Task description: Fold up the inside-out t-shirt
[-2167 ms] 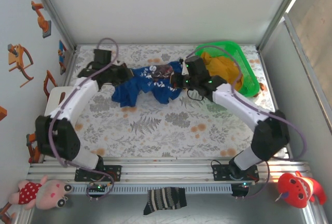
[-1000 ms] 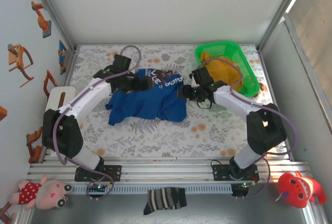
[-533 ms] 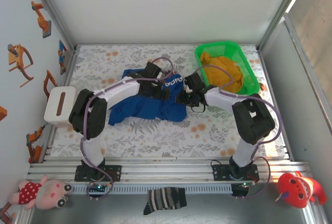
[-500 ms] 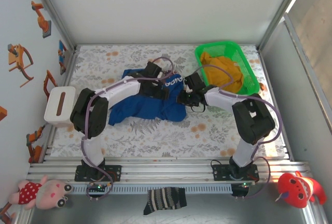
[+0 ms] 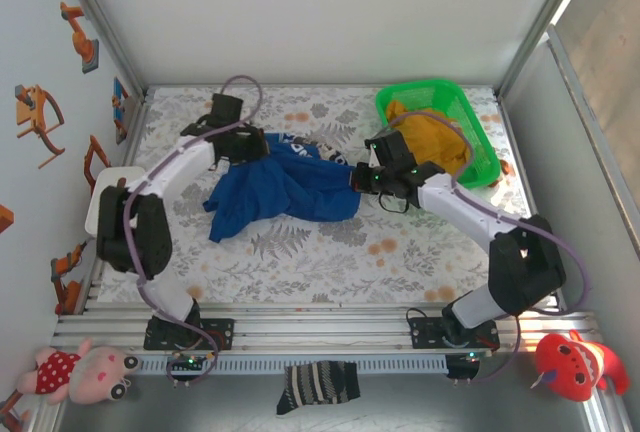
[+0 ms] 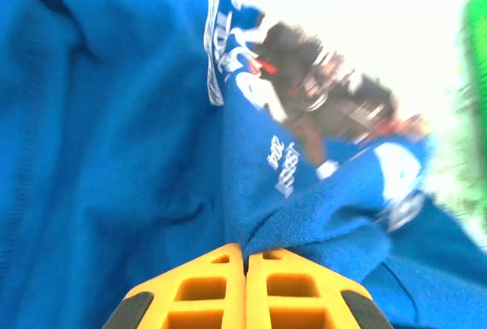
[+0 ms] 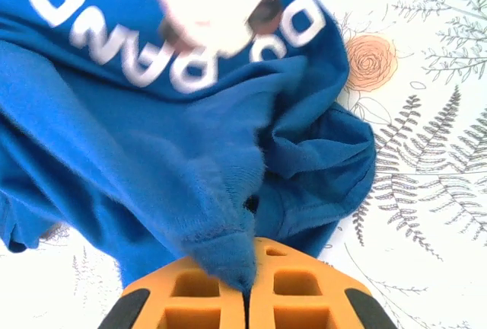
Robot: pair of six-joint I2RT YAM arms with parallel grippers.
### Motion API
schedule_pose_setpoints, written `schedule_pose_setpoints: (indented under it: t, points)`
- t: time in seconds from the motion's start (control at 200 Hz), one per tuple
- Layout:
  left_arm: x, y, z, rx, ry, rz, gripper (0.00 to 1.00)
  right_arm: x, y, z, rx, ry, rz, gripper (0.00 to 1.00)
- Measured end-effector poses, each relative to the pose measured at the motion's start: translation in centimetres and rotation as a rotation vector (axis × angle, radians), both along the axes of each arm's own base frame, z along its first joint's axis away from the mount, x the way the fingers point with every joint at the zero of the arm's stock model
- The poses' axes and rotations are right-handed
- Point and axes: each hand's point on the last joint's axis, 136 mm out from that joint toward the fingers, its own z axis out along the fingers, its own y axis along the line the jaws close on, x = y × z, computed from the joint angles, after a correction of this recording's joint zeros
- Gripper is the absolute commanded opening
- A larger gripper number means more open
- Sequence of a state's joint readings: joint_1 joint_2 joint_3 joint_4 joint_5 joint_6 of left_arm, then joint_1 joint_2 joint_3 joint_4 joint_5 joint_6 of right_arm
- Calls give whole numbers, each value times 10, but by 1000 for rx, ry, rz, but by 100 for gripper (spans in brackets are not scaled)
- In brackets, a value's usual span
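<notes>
Since half a second ago the left arm has swung back far-left, stretching the inside-out t-shirt [image 5: 285,187] across the far middle, left of the green basket [image 5: 420,86]. Left gripper [image 6: 245,257] and right gripper [image 7: 247,283] each pinch its cloth, jaws together, possibly at an edge (view blurred).

White lettering [image 7: 125,59] on the inside-out t-shirt [image 7: 152,169] can be read in part.

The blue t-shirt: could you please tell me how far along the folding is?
Done: no fold is made; the t-shirt lies crumpled on the table. In hand: the left gripper and the right gripper are each shut on a pinch of its cloth, at its left and right sides. Left: spreading it flat and making every fold.
</notes>
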State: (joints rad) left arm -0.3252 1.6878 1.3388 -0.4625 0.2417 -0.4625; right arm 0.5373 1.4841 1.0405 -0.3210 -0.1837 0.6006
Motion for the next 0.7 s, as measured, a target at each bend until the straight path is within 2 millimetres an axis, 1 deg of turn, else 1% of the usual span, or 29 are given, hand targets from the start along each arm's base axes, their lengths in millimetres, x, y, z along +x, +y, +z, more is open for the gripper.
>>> schedule_pose_setpoints:
  t: [0.055, 0.105, 0.11, 0.145, 0.155, 0.165, 0.185, 0.22, 0.3, 0.371, 0.416, 0.476, 0.531, 0.591, 0.601, 0.626, 0.646, 0.681, 0.701]
  points:
    - [-5, 7, 20, -42, -32, 7, 0, -3, -5, -1, -20, -1, -1, 0]
    - [-13, 7, 30, -71, -46, -6, 0, -7, -9, -8, -43, 9, -2, 0]
    - [-13, 7, 31, -73, -47, -7, 0, -8, -10, -10, -47, 14, -4, 1]
    - [-20, 5, 34, -91, -47, -23, 0, -11, -14, -17, -70, 31, -7, 21]
    - [-22, 4, 34, -97, -45, -28, 0, -12, -15, -20, -76, 38, -10, 22]
    - [-24, 3, 34, -102, -44, -33, 0, -13, -16, -22, -82, 41, -9, 28]
    - [-29, 1, 33, -110, -36, -44, 0, -15, -19, -27, -97, 55, -13, 35]
    - [-36, -1, 28, -121, -19, -58, 0, -18, -23, -34, -120, 72, -17, 40]
    - [-50, -3, 12, -135, 34, -76, 0, -26, -30, -44, -158, 100, -19, 43]
    - [-61, -3, -4, -139, 82, -85, 0, -31, -26, -43, -170, 92, -4, 43]
    - [-66, -4, -11, -142, 105, -89, 0, -36, -19, -39, -169, 77, 22, 43]
    - [-70, -4, -15, -147, 119, -94, 0, -45, -4, -32, -164, 54, 76, 44]
    - [-71, -5, -15, -154, 122, -100, 0, -51, 14, -23, -157, 28, 132, 47]
    - [-71, -7, -14, -162, 120, -105, 0, -52, 34, -14, -150, -2, 182, 52]
    - [-71, -7, -14, -163, 119, -105, 0, -53, 38, -12, -149, -7, 194, 54]
    - [-70, -7, -13, -165, 116, -107, 0, -51, 47, -8, -146, -20, 211, 56]
    - [-70, -8, -13, -167, 114, -109, 0, -50, 53, -4, -149, -33, 228, 64]
    - [-70, -8, -12, -169, 111, -109, 0, -45, 64, -1, -155, -52, 248, 66]
    - [-70, -9, -12, -171, 110, -110, 0, -42, 71, 0, -160, -60, 254, 72]
